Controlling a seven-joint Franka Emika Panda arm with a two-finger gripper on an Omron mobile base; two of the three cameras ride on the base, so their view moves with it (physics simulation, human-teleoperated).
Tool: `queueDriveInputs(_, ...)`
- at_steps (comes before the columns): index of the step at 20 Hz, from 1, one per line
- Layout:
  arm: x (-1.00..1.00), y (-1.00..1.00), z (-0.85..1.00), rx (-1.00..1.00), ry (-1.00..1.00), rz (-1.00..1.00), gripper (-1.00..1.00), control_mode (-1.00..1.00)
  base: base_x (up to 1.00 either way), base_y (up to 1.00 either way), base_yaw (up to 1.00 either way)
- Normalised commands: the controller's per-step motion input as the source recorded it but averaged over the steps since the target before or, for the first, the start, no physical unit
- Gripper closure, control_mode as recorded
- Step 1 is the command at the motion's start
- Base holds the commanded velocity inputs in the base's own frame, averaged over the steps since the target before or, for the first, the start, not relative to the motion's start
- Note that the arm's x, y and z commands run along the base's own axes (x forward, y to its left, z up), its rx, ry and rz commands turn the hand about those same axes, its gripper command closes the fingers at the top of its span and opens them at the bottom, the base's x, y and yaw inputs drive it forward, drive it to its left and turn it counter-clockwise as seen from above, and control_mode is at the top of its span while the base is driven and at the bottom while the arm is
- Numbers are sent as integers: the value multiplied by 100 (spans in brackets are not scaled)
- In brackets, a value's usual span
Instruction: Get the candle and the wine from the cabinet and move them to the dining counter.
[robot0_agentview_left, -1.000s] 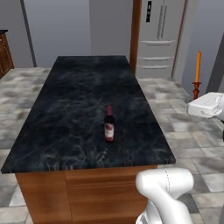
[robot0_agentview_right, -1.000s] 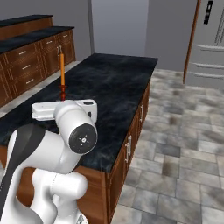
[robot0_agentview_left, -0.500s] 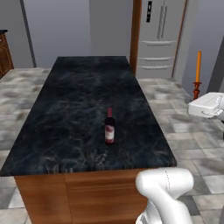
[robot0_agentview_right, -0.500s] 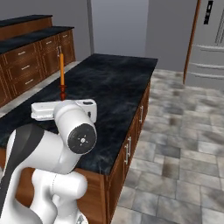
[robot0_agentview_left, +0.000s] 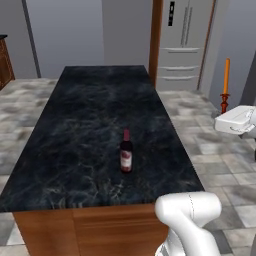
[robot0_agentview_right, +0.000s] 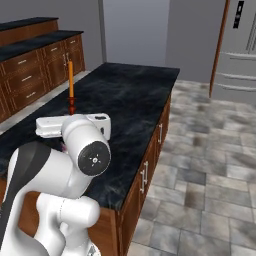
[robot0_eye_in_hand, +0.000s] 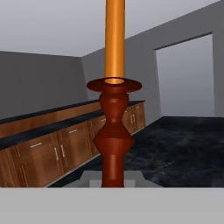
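Note:
The wine (robot0_agentview_left: 126, 152), a dark bottle with a red capsule and a red-and-white label, stands upright on the dining counter (robot0_agentview_left: 80, 125), near its front right part. My gripper (robot0_agentview_left: 225, 112) hangs off the counter's right side, shut on the candle's dark red holder (robot0_agentview_left: 224, 102). The orange candle (robot0_agentview_left: 226, 75) points straight up. From the other side, the candle (robot0_agentview_right: 71, 80) and the gripper (robot0_agentview_right: 71, 114) sit above the counter's black marble top (robot0_agentview_right: 130, 95). Close up, the holder (robot0_eye_in_hand: 113, 131) and the candle (robot0_eye_in_hand: 115, 39) rise through the middle of the hand view. The cabinet is in view.
A grey fridge (robot0_agentview_left: 182, 45) and a brown wooden post (robot0_agentview_left: 156, 40) stand beyond the counter's far end. Brown base cabinets with drawers (robot0_agentview_right: 35, 75) line the wall past the counter's far side. Tiled floor (robot0_agentview_right: 210, 165) lies open to the right of the island.

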Motion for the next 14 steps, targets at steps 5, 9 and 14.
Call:
queueDriveInputs(5, 0, 0, 0, 0, 0, 0, 100, 100, 33, 0, 0)
queueDriveInputs(9, 0, 0, 0, 0, 0, 0, 100, 100, 39, 0, 0)
queueDriveInputs(14, 0, 0, 0, 0, 0, 0, 100, 100, 39, 0, 0)
